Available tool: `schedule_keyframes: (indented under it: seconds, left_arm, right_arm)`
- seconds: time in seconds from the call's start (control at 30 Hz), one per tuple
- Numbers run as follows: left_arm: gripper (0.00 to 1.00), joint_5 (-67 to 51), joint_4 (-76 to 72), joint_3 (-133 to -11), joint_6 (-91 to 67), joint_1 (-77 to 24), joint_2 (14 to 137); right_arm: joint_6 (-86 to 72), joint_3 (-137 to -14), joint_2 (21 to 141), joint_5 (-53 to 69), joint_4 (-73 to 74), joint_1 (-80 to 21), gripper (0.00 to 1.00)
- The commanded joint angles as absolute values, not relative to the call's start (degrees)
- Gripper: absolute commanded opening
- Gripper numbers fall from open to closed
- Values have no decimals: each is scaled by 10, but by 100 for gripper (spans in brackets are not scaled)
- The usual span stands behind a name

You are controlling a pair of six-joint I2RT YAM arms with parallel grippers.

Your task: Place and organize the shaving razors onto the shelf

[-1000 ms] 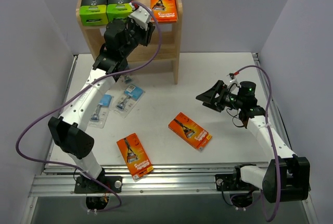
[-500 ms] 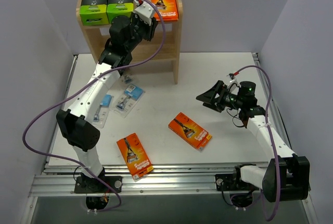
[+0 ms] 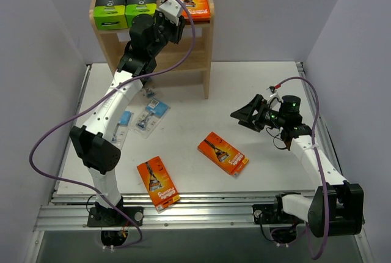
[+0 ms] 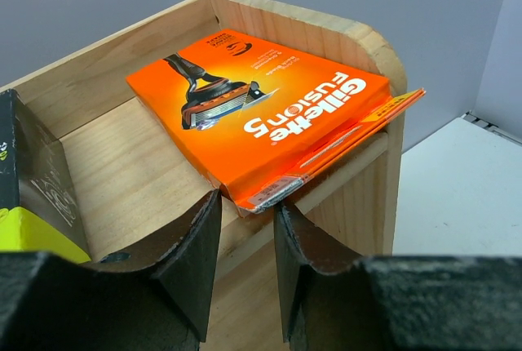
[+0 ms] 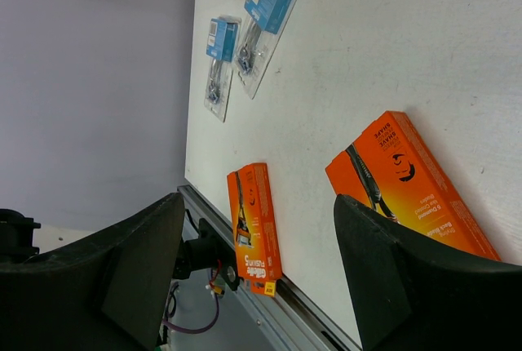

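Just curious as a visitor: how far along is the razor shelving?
Done: two green-and-black boxes sit on the shelf's top tier. In hand: the left pincer is at the corner of an orange box overhanging that tier. To do: two orange boxes and the blister packs on the table.

Shelf (image 4: 122, 171) pale bare wood; orange box (image 4: 269, 114) glossy card; table (image 3: 189, 110) matt white.
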State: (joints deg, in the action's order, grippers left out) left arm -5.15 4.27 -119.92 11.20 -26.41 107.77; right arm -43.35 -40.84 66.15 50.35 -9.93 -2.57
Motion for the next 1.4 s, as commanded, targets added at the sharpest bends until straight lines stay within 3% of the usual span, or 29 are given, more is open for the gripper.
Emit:
schedule_keyframes:
  seconds: [0.0, 0.53, 0.67, 0.8, 0.87, 1.37]
  left_arm:
    - [40, -49, 40, -1233, 115, -259, 1084]
    - [40, -45, 63, -1245, 114, -259, 1094]
    - [46, -41, 62, -1237, 111, -259, 1088]
    - [66, -42, 59, -1219, 108, -259, 1074]
    - [70, -42, 57, -1209, 108, -259, 1070]
    - [84, -50, 58, -1165, 103, -259, 1011]
  right_arm:
    - [-424, -435, 660, 507, -102, -21, 69]
    - [-421, -432, 656, 505, -97, -20, 69]
    - [-420, -432, 654, 504, -94, -20, 69]
    - [-419, -432, 651, 504, -91, -19, 70]
    - [-418, -432, 648, 504, -88, -19, 70]
    - [-420, -421, 629, 501, -76, -17, 71]
